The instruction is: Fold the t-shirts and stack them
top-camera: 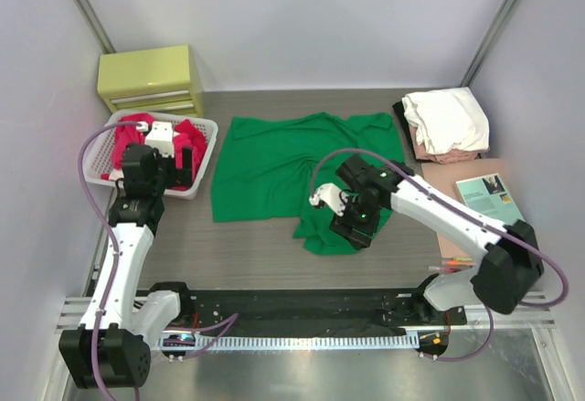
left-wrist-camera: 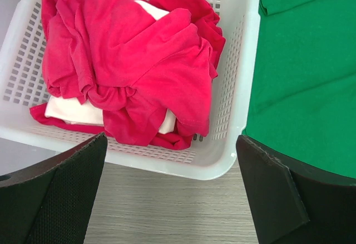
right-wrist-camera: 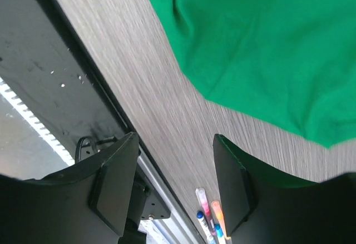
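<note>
A bright green t-shirt (top-camera: 274, 168) lies spread out on the table's middle, with a lobe of it reaching toward the front. My right gripper (top-camera: 353, 227) hovers over that front lobe. In the right wrist view its jaws (right-wrist-camera: 175, 183) stand open over bare tabletop, and the green t-shirt (right-wrist-camera: 261, 49) lies just beyond them. Red t-shirts (left-wrist-camera: 133, 60) and a white one (left-wrist-camera: 72, 110) are bundled in the white basket (left-wrist-camera: 236, 88). My left gripper (left-wrist-camera: 169, 194) is wide open and empty, above the basket's near edge (top-camera: 169, 165).
White (top-camera: 448, 118), pale pink (top-camera: 443, 156) and black (top-camera: 400, 110) shirts are piled at the back right. A teal book (top-camera: 489, 195) lies beside that pile. A yellow drawer box (top-camera: 151, 77) stands at the back left. Pens (right-wrist-camera: 208, 216) lie near the front rail.
</note>
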`<state>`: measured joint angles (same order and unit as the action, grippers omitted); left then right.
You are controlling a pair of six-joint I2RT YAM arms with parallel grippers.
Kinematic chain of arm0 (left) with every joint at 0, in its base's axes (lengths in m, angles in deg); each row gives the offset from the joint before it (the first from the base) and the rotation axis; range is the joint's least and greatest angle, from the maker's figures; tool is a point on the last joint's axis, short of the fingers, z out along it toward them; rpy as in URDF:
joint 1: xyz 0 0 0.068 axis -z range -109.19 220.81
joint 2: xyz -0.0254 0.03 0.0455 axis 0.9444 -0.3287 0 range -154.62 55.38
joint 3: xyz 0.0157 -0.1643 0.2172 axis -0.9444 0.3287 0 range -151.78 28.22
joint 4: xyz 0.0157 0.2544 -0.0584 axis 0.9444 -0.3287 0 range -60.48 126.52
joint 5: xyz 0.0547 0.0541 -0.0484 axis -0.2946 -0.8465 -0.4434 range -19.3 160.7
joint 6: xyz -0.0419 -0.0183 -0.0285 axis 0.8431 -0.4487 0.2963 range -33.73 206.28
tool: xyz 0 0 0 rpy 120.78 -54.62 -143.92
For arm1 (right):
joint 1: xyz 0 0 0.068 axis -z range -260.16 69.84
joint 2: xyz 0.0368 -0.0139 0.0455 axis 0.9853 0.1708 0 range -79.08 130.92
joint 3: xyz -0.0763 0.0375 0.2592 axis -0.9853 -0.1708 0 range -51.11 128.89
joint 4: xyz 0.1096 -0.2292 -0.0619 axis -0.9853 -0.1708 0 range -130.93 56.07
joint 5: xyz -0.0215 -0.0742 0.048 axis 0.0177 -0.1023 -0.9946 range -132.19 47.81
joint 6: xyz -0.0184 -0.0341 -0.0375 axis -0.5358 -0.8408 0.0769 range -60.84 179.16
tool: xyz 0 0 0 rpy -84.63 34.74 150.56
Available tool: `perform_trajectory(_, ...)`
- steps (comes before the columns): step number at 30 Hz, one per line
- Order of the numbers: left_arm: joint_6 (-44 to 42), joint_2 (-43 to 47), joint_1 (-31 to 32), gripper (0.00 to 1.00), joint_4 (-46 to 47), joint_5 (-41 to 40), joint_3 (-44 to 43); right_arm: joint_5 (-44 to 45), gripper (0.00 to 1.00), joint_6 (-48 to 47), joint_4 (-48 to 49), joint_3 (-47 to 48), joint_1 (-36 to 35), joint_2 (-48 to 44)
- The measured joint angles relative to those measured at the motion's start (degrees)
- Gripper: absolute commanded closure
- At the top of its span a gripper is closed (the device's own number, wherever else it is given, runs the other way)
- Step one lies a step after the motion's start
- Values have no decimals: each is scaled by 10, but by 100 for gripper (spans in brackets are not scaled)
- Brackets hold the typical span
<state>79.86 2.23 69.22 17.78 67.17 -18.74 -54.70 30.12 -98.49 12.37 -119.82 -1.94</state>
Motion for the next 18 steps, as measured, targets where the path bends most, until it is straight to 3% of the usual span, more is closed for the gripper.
perform_trajectory(7, -1, 0, 0, 2, 0, -5, -1, 14, 37, 21, 61, -4, -54, 111)
perform_trajectory(18, -3, 5, 0, 1, 0, -10, -1, 23, 39, 60, 142, 9, -124, 194)
